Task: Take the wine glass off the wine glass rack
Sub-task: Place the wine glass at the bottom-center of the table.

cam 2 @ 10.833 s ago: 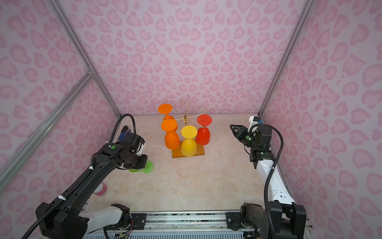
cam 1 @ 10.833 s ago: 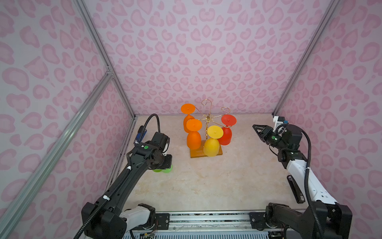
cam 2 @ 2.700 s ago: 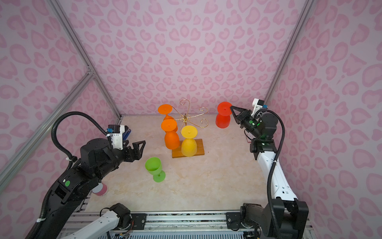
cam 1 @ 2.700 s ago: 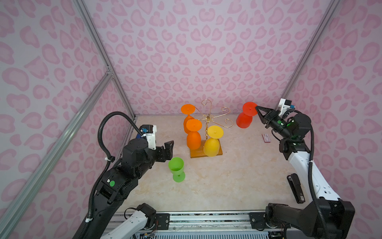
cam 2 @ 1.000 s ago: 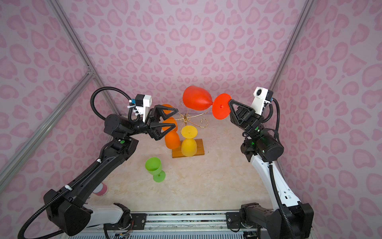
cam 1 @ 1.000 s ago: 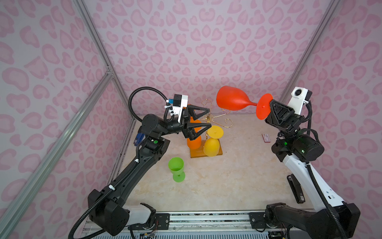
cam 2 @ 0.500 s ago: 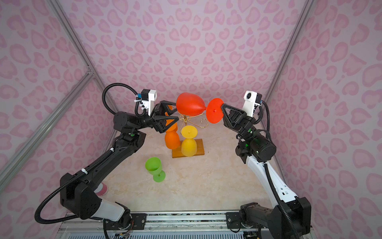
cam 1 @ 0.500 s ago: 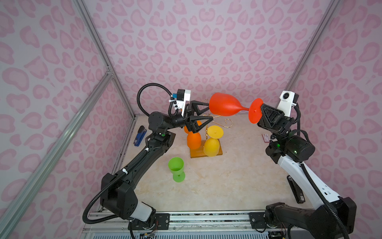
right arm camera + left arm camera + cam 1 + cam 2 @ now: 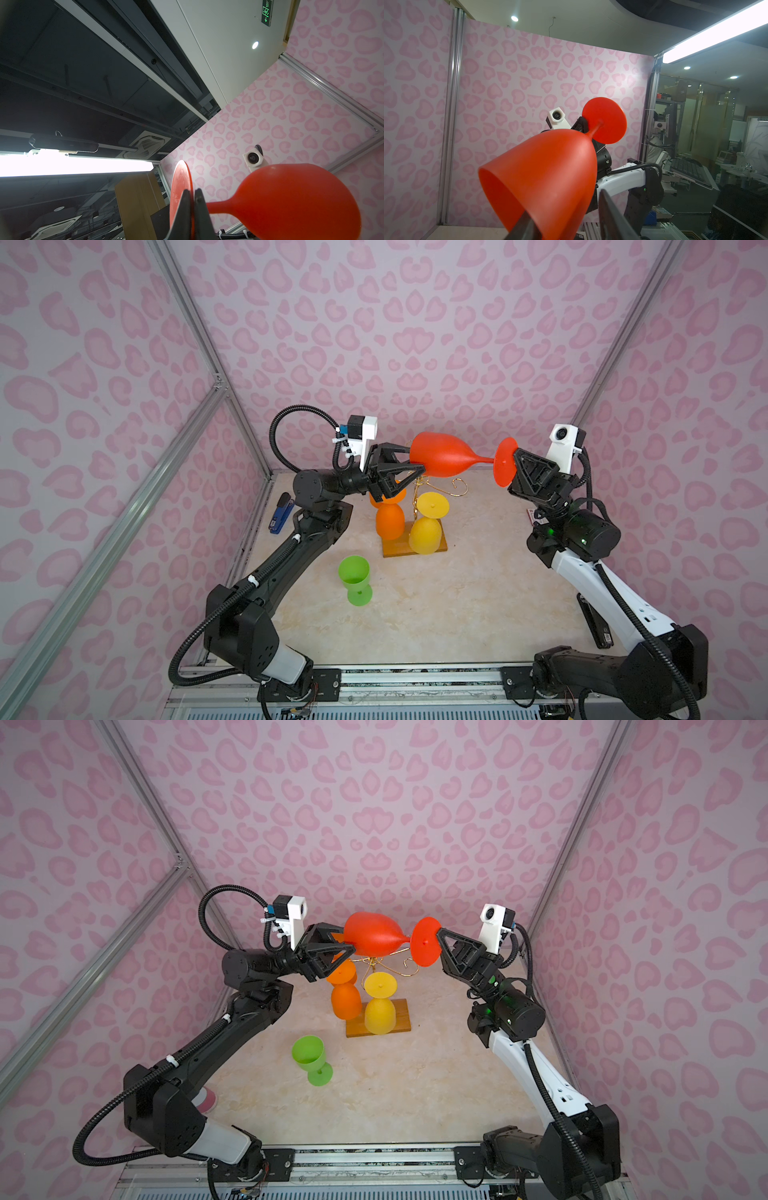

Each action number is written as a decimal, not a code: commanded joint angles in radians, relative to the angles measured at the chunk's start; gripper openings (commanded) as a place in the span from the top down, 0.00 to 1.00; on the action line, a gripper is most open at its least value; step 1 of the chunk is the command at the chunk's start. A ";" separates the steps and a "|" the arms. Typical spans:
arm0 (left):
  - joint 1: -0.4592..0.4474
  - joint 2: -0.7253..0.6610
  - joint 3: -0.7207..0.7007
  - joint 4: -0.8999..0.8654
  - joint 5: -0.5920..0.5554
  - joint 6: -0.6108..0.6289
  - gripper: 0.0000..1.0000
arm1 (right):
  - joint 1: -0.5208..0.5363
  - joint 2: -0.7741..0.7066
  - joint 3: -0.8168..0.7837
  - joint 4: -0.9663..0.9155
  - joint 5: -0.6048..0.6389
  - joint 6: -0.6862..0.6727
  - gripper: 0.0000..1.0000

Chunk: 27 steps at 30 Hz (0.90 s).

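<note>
The red wine glass (image 9: 446,454) is already off the wine glass rack (image 9: 397,549). It is lying on its side in the air above the rack's gold wire arms, toward the far edge of the desk (image 9: 457,605), with both arms at it.

The right gripper (image 9: 192,195) is pinching the rim of the glass's flat foot, its jaws clenched on that disc. The left gripper (image 9: 415,459) is meeting the open end of the bowl. In the left wrist view its jaws are standing partly apart at the bowl's rim, one finger (image 9: 525,227) across the mouth and the other beside the outer wall. Whether they are pressing on the wall yet cannot be told.

Two orange wine glasses (image 9: 390,522) and a yellow wine glass (image 9: 424,535) are hanging bowl-down on the rack. A green wine glass (image 9: 354,574) is standing upright on the desk, nearer the front edge and to the left of the rack's wooden base.

This looks like a mid-air hand-over from the right arm to the left, probably so the glass can be set down upright. The next move calls for the left jaws to take a firm hold on the bowl before the right jaws let go of the foot. The glass then needs carrying clear of the wire arms and the hanging glasses to bare desk. A hold on the rim may let the glass pivot, so it wants a slow release.
</note>
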 commanded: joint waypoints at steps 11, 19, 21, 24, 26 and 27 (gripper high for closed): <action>0.000 -0.013 0.000 0.109 0.028 -0.074 0.98 | -0.039 0.032 -0.035 0.016 -0.002 -0.037 0.88; -0.006 -0.063 0.005 0.024 0.116 -0.030 0.98 | -0.186 -0.004 -0.059 -0.081 -0.061 -0.083 0.54; -0.012 -0.084 0.018 -0.082 0.153 0.040 0.98 | -0.227 -0.040 -0.068 -0.178 -0.083 -0.151 0.50; -0.015 -0.124 0.024 -0.251 0.170 0.163 0.98 | -0.284 -0.130 -0.077 -0.462 -0.112 -0.349 0.49; -0.016 -0.149 0.032 -0.378 0.174 0.253 0.98 | -0.311 -0.202 -0.063 -0.755 -0.105 -0.542 0.48; -0.016 -0.163 0.038 -0.456 0.173 0.311 0.98 | -0.319 -0.242 -0.041 -0.953 -0.083 -0.677 0.48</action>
